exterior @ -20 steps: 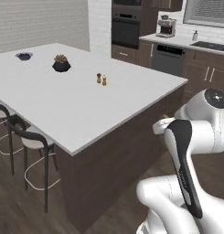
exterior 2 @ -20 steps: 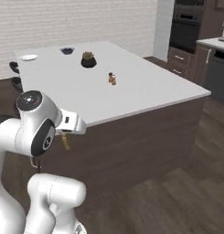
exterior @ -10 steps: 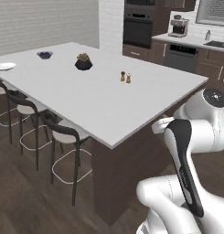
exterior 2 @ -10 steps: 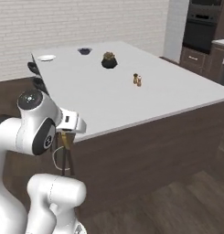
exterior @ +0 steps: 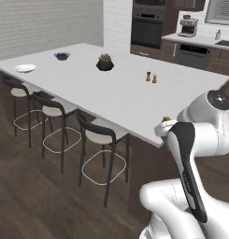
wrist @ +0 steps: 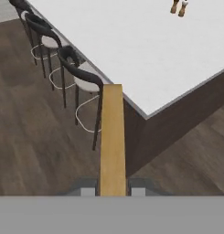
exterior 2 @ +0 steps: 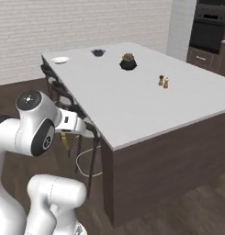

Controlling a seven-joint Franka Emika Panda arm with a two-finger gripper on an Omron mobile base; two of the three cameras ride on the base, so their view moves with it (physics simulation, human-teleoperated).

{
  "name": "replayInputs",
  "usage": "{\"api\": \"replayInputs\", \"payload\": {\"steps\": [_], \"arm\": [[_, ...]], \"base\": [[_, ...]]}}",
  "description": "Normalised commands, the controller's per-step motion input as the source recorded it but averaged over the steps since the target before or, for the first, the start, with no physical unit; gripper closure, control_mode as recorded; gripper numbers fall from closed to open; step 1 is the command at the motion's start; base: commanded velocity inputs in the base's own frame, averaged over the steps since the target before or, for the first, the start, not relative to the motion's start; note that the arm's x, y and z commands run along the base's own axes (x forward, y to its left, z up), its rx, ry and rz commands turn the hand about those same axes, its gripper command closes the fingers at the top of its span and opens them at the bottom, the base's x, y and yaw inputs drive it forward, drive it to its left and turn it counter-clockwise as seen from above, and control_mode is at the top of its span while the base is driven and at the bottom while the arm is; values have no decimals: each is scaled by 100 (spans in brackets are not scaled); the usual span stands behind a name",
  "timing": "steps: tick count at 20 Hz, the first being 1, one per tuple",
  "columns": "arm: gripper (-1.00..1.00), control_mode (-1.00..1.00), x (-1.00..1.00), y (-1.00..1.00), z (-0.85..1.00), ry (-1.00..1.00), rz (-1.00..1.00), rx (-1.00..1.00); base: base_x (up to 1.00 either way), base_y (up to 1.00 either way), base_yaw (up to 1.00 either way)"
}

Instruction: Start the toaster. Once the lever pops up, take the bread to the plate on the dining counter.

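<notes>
**Bread held edge-on by the counter corner**

In the hand view the gripper sits at the bottom centre, its jaws pinching the bread, which rises as a narrow tan strip, seen edge-on, up the middle of the frame. Its top end overlaps the near edge of the counter, whose pale top fills the upper right. Dark stools run up the left side over wood floor.

In the left base view the plate lies at the far left of the counter, well apart from the arm at lower right. A blue bowl sits just beyond it, a dark plant pot near the middle, and two shakers to the right.

In the right base view the plate is at the upper left, and a sliver of bread shows below the white arm at left.
</notes>
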Motion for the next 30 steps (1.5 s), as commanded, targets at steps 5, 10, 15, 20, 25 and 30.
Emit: {"api": "replayInputs", "payload": {"steps": [5, 10, 15, 20, 25, 30], "arm": [[100, 100, 0, 0, 0, 0, 0, 0], [100, 100, 0, 0, 0, 0, 0, 0], [100, 100, 0, 0, 0, 0, 0, 0], [100, 100, 0, 0, 0, 0, 0, 0], [100, 100, 0, 0, 0, 0, 0, 0], [100, 100, 0, 0, 0, 0, 0, 0]], "base": [[49, 100, -22], [67, 100, -29], [59, 100, -33], [20, 100, -32], [1, 100, -37], [32, 100, -39]]}}
